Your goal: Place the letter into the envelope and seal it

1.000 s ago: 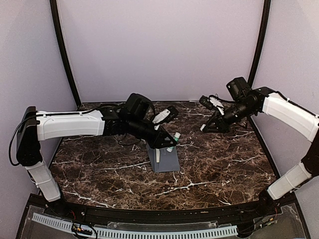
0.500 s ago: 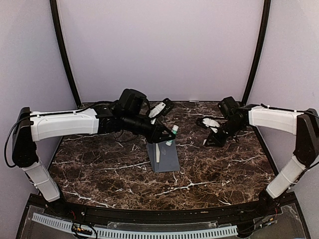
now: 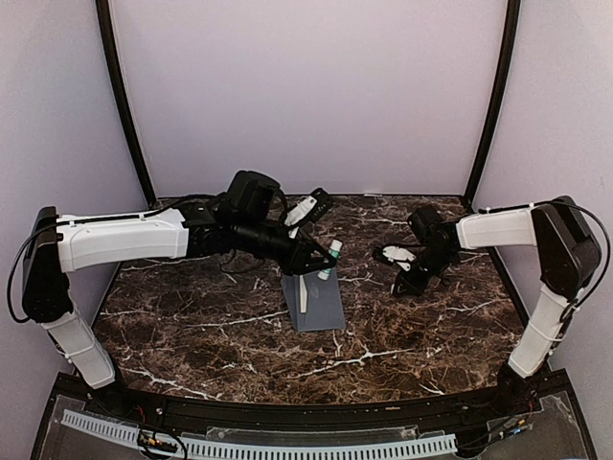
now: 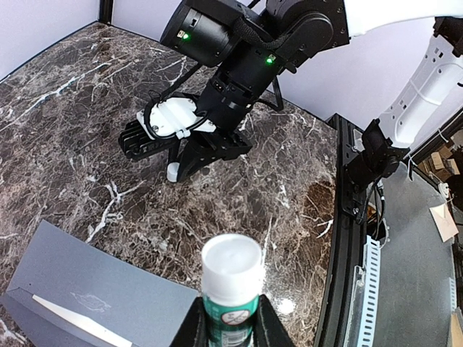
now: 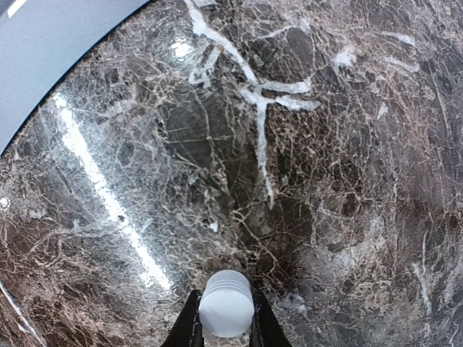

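Note:
The grey-blue envelope (image 3: 322,307) lies flat mid-table, with a thin pale strip (image 3: 303,293) along its left part; I cannot tell whether that strip is the letter. My left gripper (image 3: 324,270) hovers over the envelope's far edge, shut on a green glue stick (image 4: 231,278) whose white end points outward. In the left wrist view the envelope (image 4: 94,285) fills the lower left. Low over the marble to the right, my right gripper (image 3: 402,284) is shut on a small white ribbed cap (image 5: 226,303). The envelope's corner (image 5: 43,43) shows at the top left of the right wrist view.
Dark veined marble tabletop (image 3: 421,335) with a black raised rim (image 3: 287,407) at the near edge. Purple walls close in the back and sides. The right arm's wrist (image 4: 239,79) hangs over the table to the envelope's right.
The right arm has swung down and leftward, bringing its gripper with the cap close to the tabletop. The left gripper with the glue stick shifted slightly back, then held still.

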Robot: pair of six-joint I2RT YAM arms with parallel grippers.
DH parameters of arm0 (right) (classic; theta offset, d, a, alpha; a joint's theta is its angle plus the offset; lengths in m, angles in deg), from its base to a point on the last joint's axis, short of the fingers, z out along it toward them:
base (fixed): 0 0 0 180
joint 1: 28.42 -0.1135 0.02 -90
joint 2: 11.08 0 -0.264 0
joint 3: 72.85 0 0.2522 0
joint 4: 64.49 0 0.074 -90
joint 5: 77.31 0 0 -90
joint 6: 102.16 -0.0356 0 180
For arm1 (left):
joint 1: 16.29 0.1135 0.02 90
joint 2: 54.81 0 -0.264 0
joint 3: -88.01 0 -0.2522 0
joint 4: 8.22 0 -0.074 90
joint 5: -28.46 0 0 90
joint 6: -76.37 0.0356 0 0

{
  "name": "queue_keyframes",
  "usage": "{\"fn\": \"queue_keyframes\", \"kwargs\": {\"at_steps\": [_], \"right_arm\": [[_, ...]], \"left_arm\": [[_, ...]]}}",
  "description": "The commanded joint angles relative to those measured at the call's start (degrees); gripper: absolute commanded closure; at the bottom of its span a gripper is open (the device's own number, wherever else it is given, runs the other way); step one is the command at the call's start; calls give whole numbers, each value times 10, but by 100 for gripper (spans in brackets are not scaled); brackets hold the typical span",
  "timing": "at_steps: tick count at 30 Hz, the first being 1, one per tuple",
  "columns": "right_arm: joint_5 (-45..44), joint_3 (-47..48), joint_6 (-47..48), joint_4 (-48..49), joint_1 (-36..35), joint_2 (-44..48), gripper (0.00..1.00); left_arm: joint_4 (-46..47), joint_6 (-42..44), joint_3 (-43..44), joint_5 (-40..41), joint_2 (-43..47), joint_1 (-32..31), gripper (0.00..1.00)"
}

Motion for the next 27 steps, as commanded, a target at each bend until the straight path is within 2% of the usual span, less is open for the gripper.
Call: {"fn": "queue_keyframes", "kwargs": {"at_steps": [1, 5, 12, 24, 27], "right_arm": [[-13, -3, 5, 15, 2, -24, 89], [-13, -1, 2, 14, 2, -34, 80], [11, 11, -16, -14, 5, -19, 59], [10, 25, -17, -75, 4, 107, 55], [37, 37, -16, -99, 4, 136, 55]], "left_arm": [[13, -1, -10, -3, 30, 3, 100], [13, 0, -10, -3, 29, 4, 100], [10, 1, -10, -1, 28, 5, 100], [26, -5, -16, 6, 28, 13, 100], [45, -16, -20, 12, 31, 19, 100]]}}
